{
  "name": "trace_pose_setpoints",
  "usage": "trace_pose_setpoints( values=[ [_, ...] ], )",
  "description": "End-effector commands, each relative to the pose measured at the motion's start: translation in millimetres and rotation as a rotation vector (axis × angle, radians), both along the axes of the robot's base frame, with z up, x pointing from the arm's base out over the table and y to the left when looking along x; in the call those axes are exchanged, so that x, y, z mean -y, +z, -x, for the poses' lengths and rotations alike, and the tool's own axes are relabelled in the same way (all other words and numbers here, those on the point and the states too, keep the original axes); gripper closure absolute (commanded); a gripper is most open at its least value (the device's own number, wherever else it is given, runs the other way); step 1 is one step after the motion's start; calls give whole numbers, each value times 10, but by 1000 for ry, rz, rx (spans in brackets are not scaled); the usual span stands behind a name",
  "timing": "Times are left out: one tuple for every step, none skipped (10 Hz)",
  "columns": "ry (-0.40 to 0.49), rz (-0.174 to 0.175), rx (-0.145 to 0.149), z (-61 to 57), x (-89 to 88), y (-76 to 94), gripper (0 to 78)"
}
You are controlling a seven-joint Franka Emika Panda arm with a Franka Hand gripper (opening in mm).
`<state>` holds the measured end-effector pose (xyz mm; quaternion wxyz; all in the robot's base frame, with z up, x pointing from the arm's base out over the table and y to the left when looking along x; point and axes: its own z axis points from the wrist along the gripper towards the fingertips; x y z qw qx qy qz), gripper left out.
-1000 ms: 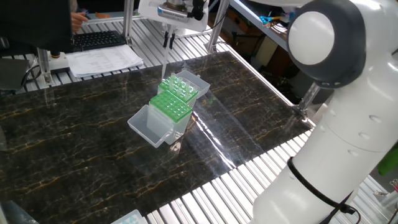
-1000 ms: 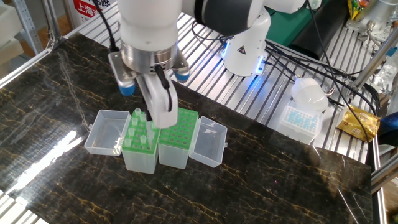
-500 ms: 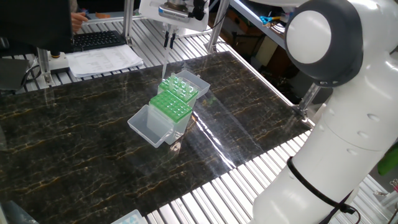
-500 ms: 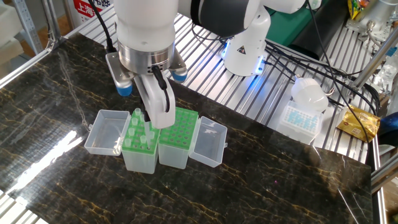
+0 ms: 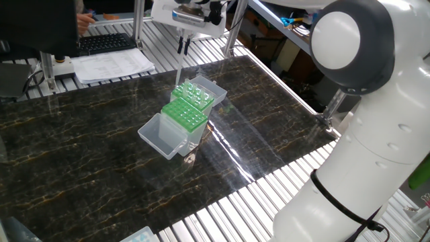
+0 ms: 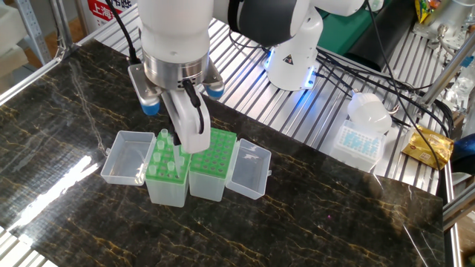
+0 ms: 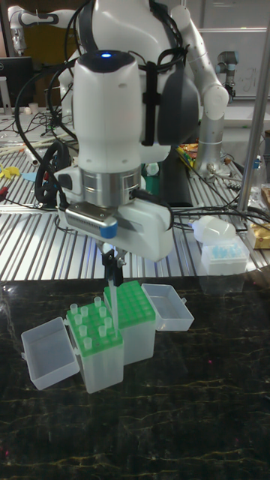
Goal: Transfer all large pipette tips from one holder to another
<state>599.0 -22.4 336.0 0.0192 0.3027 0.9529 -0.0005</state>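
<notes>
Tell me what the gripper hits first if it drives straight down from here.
The gripper holds a pipette tip, whose point would likely enter the green rack first, though depth is uncertain.

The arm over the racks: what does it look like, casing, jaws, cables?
Glossy white casing with dark grey joint caps on the arm. A silver metal ring sits at the wrist, black cables run along it, and a small blue light glows on top. The gripper has slim black jaws under a white body.
</notes>
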Motion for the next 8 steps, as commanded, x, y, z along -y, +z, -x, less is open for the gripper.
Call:
trace_pose_setpoints(
  values=[
    [3,-1,7,21,20,-42,763],
    [5,1,9,30,24,-61,763],
    [4,-1,9,36,28,-74,763],
    [5,-1,9,39,31,-83,763],
    [11,-1,1,50,50,-121,763],
    [14,0,-4,51,71,-155,763],
    [16,0,-14,49,81,-169,763],
    [11,-2,-32,44,93,-181,763]
  ],
)
